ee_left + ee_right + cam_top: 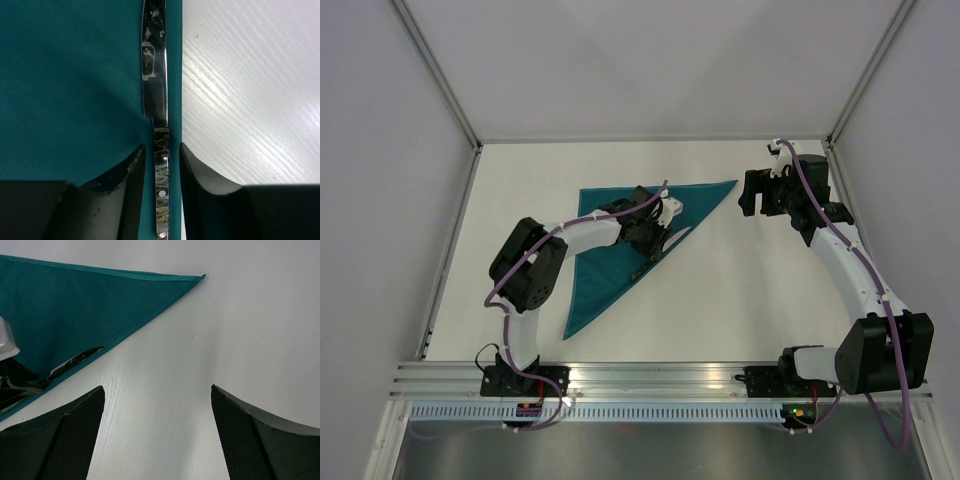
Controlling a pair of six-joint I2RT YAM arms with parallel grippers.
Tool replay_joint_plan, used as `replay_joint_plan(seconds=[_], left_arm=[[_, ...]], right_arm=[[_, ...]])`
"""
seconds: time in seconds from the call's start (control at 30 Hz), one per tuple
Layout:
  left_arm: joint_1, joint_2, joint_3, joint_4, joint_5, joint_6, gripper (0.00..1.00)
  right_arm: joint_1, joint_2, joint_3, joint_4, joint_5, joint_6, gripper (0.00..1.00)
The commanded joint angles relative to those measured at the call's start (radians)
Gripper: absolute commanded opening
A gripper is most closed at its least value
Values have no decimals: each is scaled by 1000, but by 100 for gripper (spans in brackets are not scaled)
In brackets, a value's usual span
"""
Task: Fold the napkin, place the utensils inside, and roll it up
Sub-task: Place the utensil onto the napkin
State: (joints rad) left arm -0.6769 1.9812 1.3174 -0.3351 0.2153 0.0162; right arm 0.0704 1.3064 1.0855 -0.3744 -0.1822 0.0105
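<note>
White tabletop (740,300) between pale grey walls (380,150) bears the teal napkin (605,265), folded into a triangle at centre frame, with the knife (155,85) along its right edge. Only the left wrist view shows the left gripper (162,146) narrowly parted astride the handle, clear of it. The right gripper (157,387) gapes wide over bare table, upper right.

Left fingers (125,192) stand slightly parted, right fingers (65,440) wide.

napkin (610,250) teal, plain. knife (155,90) silvery, mirror-shiny, mottled reflections. bench (750,290) white, faint grain streaks. left claw (161,148), right claw (156,387) black. arms (595,230) white and black, cables (831,232) purple.
</note>
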Motion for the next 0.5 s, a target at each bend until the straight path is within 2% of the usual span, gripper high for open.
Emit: replay_joint_plan(seconds=[0.0, 0.3, 0.4, 0.47], left_arm=[[-6, -51, 66, -19, -10, -19, 39], [10, -122, 141, -58, -13, -5, 46], [54, -224, 151, -79, -28, -73, 46], [79, -341, 160, -123, -95, -133, 49]], right_arm=[[5, -18, 4, 12, 10, -1, 92], [6, -28, 11, 0, -19, -3, 92], [12, -26, 27, -20, -106, -1, 91], [55, -16, 33, -31, -126, -49, 89]])
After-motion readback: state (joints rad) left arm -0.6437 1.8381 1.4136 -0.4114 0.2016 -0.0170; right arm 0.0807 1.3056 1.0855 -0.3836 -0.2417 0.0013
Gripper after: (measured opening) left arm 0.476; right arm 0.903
